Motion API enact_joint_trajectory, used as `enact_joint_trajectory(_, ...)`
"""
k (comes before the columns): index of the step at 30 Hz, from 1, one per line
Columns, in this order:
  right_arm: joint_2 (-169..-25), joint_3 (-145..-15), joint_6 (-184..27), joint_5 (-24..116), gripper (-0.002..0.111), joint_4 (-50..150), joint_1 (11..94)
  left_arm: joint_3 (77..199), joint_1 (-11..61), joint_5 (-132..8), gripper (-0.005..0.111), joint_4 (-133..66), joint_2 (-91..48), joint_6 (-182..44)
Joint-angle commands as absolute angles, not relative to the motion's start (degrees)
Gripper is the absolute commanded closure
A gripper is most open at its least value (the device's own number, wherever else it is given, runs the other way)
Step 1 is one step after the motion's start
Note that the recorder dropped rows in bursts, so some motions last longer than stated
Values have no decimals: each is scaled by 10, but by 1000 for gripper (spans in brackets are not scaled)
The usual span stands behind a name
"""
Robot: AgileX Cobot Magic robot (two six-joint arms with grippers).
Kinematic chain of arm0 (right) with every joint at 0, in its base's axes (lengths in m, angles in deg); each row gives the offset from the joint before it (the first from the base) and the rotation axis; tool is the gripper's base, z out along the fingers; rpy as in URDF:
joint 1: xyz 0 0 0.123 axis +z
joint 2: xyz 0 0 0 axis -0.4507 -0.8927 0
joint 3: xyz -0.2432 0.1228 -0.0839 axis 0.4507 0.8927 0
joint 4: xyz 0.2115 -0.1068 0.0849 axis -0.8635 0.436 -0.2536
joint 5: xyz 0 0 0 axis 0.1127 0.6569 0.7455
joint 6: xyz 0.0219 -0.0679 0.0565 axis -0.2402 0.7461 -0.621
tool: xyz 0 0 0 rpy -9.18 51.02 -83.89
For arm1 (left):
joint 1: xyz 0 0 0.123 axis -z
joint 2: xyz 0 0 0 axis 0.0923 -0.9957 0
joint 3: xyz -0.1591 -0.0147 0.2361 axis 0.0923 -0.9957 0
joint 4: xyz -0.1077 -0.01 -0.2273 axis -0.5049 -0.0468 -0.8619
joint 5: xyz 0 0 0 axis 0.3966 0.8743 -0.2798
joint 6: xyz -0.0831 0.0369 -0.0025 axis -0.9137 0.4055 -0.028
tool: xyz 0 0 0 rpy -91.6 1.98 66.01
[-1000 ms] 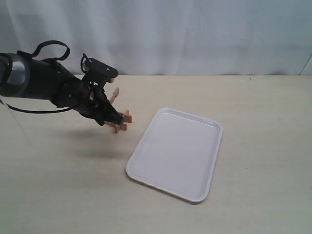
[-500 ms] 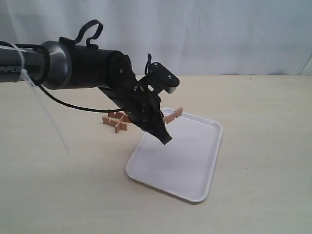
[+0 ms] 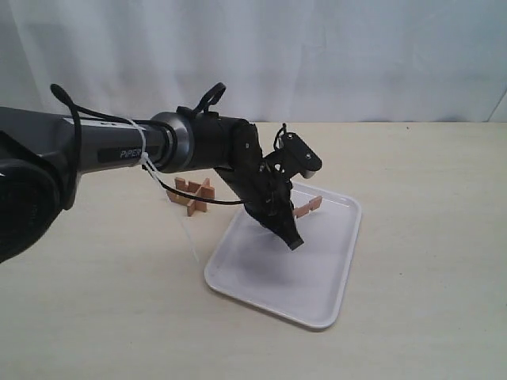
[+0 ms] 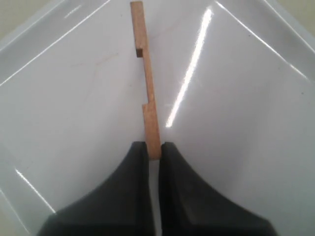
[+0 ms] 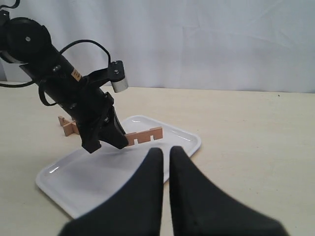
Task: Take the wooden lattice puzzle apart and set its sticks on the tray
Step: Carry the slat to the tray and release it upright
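My left gripper (image 3: 290,218) is shut on one end of a notched wooden stick (image 3: 308,207), which it holds just above the far part of the white tray (image 3: 317,273). In the left wrist view the stick (image 4: 149,98) juts out from between the black fingers (image 4: 138,167) over the tray's floor (image 4: 236,123). What is left of the lattice puzzle (image 3: 192,195) lies on the table left of the tray, still crossed together. My right gripper (image 5: 166,150) is shut with nothing in it and faces the tray (image 5: 74,184), the held stick (image 5: 145,135) and the puzzle (image 5: 68,126).
The left arm (image 3: 158,146) reaches across from the left, passing above the puzzle. A white curtain (image 3: 317,55) hangs behind the beige table (image 3: 428,198). The right arm does not show in the exterior view.
The left gripper pulled one stick out of the puzzle and carried it rightwards over the tray, dropping lower. The rest of the puzzle stayed where it was.
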State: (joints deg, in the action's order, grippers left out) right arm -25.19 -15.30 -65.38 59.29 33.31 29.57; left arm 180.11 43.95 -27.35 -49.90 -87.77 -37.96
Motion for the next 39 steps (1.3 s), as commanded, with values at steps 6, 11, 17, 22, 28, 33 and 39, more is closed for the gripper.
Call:
enact_joint_trajectory(6,-249,-152,-652,595,104,333,296,1807,441,-287,106,-514,-885,-390)
enact_joint_trajectory(11,-249,-152,-652,595,104,333,296,1807,441,-285,106,-517,-902,-415)
enact_joint_trajectory(17,-249,-152,-652,595,104,333,296,1807,441,-284,106,-517,-915,-415)
enact_joint_trajectory(22,-249,-152,-652,595,104,333,296,1814,441,-282,86,-517,-915,-415)
enact_joint_trajectory(28,-249,-152,-652,595,104,333,296,1815,441,-287,49,-523,-904,-415)
enact_joint_trajectory(33,-249,-152,-652,595,104,333,296,1815,441,-284,32,-524,-882,-415)
enact_joint_trajectory(39,-249,-152,-652,595,104,333,296,1815,439,-250,33,-520,-824,-415)
